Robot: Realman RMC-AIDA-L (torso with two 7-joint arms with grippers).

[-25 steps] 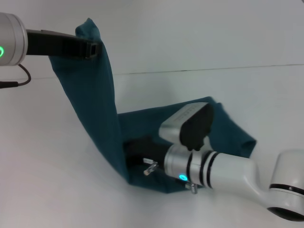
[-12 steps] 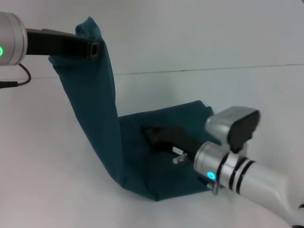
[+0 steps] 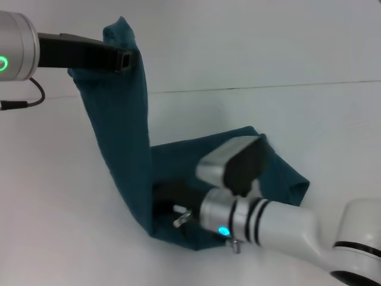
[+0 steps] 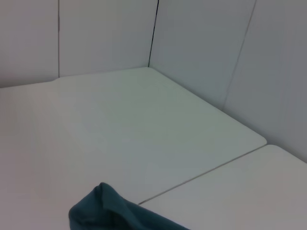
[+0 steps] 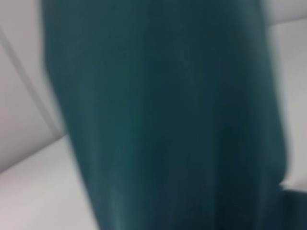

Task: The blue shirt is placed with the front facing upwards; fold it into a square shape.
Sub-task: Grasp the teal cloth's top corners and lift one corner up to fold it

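Note:
The blue shirt (image 3: pixel 119 137) is plain teal here, with no lettering showing. One end is lifted high at the back left, where my left gripper (image 3: pixel 122 59) is shut on it, and a tuft of cloth sticks up above the fingers. The cloth hangs down in a steep band to a fold near the table's front. The other part lies flat toward the right. My right gripper (image 3: pixel 166 195) reaches low from the right into that fold, its dark fingers against the hanging band. A corner of the shirt (image 4: pixel 105 211) shows in the left wrist view. Teal shirt cloth (image 5: pixel 168 120) fills the right wrist view.
The white table (image 3: pixel 309 131) has a thin seam (image 3: pixel 268 87) across the back. White wall panels (image 4: pixel 201 43) stand behind it. A black cable (image 3: pixel 31 98) loops off the left arm at the far left.
My right arm swung out to the right, then came back left and low into the fold. The left gripper shifted slightly right, carrying the shirt's raised end.

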